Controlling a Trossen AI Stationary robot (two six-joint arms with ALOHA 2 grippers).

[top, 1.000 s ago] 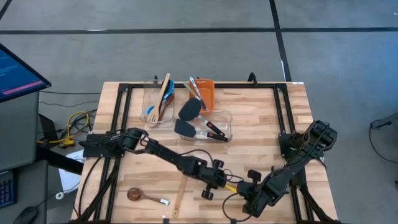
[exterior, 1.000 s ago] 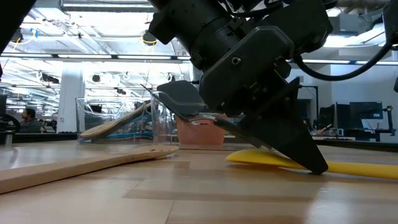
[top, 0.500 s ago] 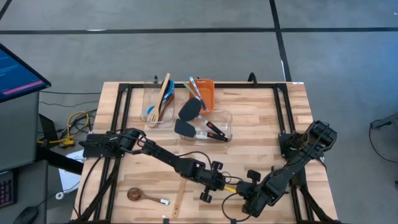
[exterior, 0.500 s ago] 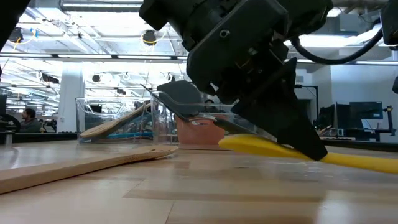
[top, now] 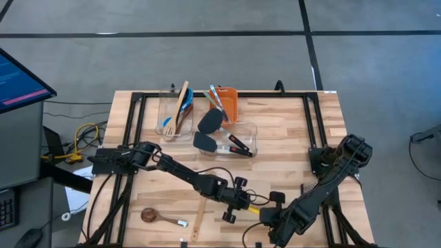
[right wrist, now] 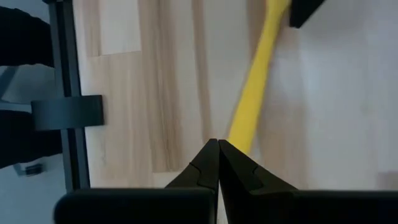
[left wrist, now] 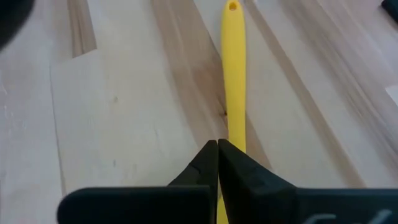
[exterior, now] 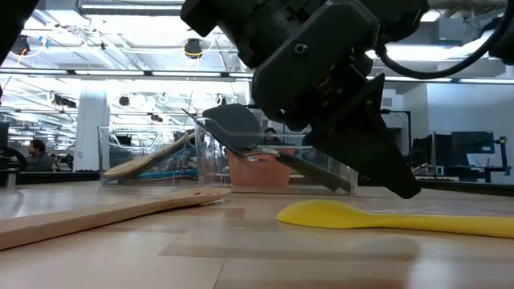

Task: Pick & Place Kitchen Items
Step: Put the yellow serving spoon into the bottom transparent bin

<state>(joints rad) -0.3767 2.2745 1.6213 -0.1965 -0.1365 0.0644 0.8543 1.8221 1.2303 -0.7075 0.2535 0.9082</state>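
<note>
- Lowered since half a second ago, the yellow spoon [exterior: 337, 214] now lies flat on the counter [top: 289, 148], where earlier its bowl end hung tilted above the wood under the left tool.
- Left tool [top: 233, 207] hovers over the near middle of the counter, its fingers [left wrist: 208, 163] pressed together above the spoon's handle; whether they touch it is hard to judge from the wrist view, while the low view shows the tip apart from the spoon.
- Right tool [top: 270, 215] sits at the near edge, higher above the counter than a second ago, its fingers [right wrist: 219, 163] also narrowed to a closed point over the yellow handle [right wrist: 256, 81].
- A wooden spatula [exterior: 104, 210] lies on the boards to the left of the yellow spoon, with a wooden spoon [top: 157, 217] nearer the left front corner.
- At the far side, a clear tub [top: 173, 117] holds a wooden and a blue utensil, an orange bin [top: 229, 103] stands beside it, and a second clear tub [top: 244, 141] carries two black turners [top: 209, 131].
</note>
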